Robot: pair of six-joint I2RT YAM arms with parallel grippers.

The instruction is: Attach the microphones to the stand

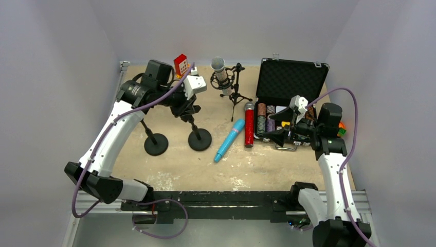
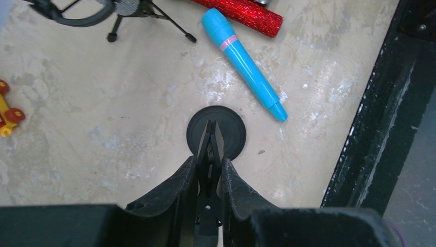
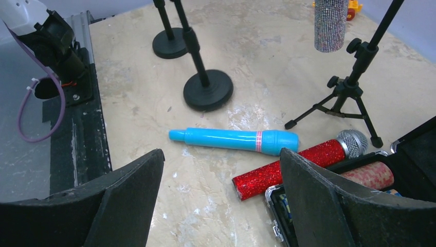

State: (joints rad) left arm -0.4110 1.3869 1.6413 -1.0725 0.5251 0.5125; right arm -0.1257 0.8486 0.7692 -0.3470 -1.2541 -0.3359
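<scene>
Left gripper (image 2: 210, 163) clamps shut on the black round-based stand (image 2: 230, 129), just left of the light blue stick microphone (image 2: 246, 64). Right gripper (image 3: 222, 157), right of it, spreads wide, empty.

"How many microphones do you make it?"

"Three, one of each colour: one silver-glitter microphone (image 1: 221, 69), one light blue microphone (image 1: 229, 140), one red-glitter microphone (image 1: 249, 126)."

"And stands?"

"Three again, of two kinds. Two have round feet, the left round-foot stand (image 1: 156, 144) and the right round-foot stand (image 1: 200, 140). There's one tripod stand (image 1: 237, 96)."

"Anything else on the worktop (image 1: 180, 172)?"

"One black case (image 1: 290, 80). The chips (image 1: 262, 117) inside sit in several rows, too small for me to count. One little red toy (image 1: 180, 65) too."
</scene>
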